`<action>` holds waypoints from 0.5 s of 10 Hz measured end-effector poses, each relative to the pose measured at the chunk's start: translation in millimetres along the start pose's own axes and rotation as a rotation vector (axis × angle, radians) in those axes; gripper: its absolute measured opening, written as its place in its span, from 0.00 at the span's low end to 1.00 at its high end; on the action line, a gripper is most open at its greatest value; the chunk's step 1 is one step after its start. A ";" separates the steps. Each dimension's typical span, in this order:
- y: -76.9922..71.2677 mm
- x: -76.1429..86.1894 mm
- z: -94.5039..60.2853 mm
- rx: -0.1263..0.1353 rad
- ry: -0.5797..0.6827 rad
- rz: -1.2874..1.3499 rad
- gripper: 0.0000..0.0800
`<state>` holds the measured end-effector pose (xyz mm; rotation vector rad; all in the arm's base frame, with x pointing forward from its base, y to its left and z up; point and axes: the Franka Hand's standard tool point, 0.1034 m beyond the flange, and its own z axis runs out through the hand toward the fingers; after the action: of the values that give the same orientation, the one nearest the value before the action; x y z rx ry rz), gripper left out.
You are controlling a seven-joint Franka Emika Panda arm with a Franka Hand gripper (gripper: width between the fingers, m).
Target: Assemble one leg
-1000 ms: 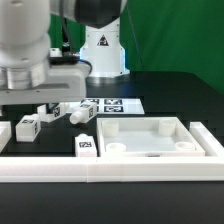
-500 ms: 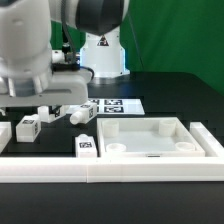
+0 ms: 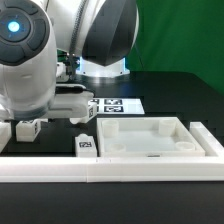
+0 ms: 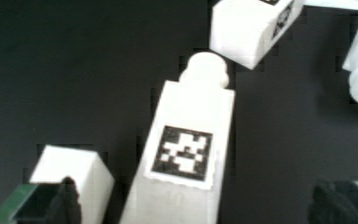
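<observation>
Front leg (image 3: pixel 86 146) sits just beside the tabletop (image 3: pixel 150 138). Behind it, the gripper (image 4: pixel 197 205) hangs open, its 2 fingers (image 4: pixel 48 200) wide either side of a tagged leg (image 4: pixel 194 130), not touching. The marker board (image 3: pixel 118 103) lies beyond.

Low exterior; wrist close above leg (image 4: pixel 195 135)

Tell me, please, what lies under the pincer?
A white leg with a square tag lies on the black table below the open pincer, untouched. In the exterior view, the arm largely covers that spot.
</observation>
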<state>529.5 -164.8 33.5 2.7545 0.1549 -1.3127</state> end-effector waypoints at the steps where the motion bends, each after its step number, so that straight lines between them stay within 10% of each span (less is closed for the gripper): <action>1: -2.8 2.2 -1.1 -0.004 0.002 0.016 0.81; 5: -12.1 14.4 4.2 -0.017 0.022 0.008 0.81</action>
<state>533.7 -152.5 19.2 2.7536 0.1554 -1.2736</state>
